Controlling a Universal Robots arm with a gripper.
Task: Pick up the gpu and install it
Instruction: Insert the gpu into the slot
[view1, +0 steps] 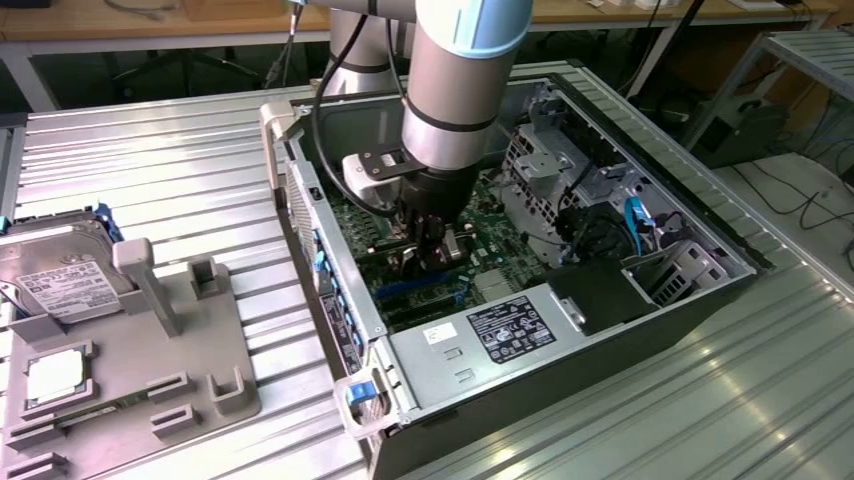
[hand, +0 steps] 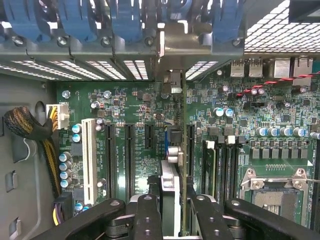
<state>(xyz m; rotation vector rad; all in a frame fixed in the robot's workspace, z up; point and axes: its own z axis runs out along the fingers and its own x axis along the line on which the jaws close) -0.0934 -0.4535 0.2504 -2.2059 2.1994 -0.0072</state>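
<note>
Inside the open PC case on the ribbed metal desk, exterior view: arm reaches straight down, tool low over the green mobo, near the case's rear wall. PSU sits just beside it, toward the camera. Off to the exterior view's left, on a grey fixture, lie the hard drive and CPU chip, both well apart from the work.

Wrist view: tool set narrow, fingers clamped on the gpu, one each side. Card is seen edge-on, upright, running away from the tool twd the rear slot openings; its silver bracket is up against that rear wall. Green board edge runs along a black PCIe slot; can't tell if the edge connector is in or just above it.

Judgement: pick-up done, install step in hand, late in task. Seating prob calls for the card kept vertical, connector dead in line w/ slot, bracket clear of the rear frame, then a straight, even push, no twist.
</note>
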